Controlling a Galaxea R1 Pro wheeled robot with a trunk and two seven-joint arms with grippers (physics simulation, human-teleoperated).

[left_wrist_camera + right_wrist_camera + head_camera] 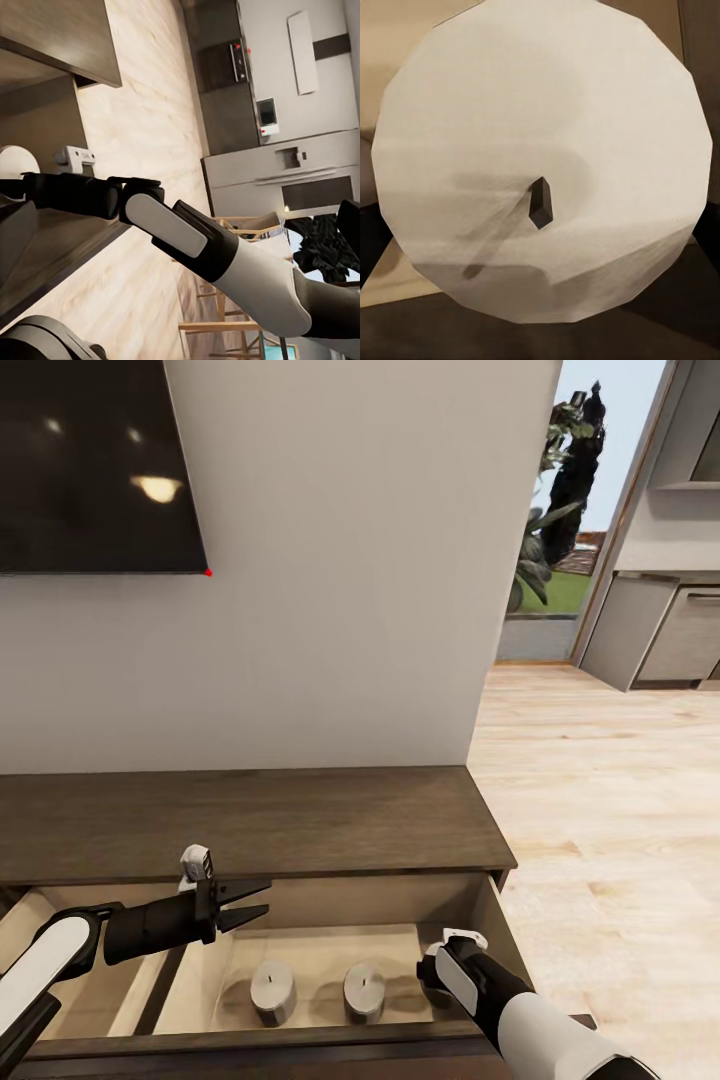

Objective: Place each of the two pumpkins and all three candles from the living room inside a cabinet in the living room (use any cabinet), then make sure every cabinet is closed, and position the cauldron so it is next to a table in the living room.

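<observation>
The dark-brown cabinet (250, 822) stands against the wall with its right drawer (492, 920) pulled open. Two candles (272, 989) (364, 988) stand upright on the drawer's beige floor. My left gripper (260, 900) hovers open and empty above the drawer's left part, its fingers pointing right. My right arm (470, 975) reaches down into the drawer's right end, and its wrist hides the gripper. In the right wrist view a candle (540, 165) sits very close under the camera, pale top and dark wick up. Whether the fingers hold it cannot be told.
A black TV (90, 460) hangs on the wall above the cabinet. To the right, light wood floor (610, 810) runs to a doorway with a plant (556, 510) and grey kitchen units (660, 630). The left wrist view shows my right arm (187, 232) and kitchen appliances (292, 172).
</observation>
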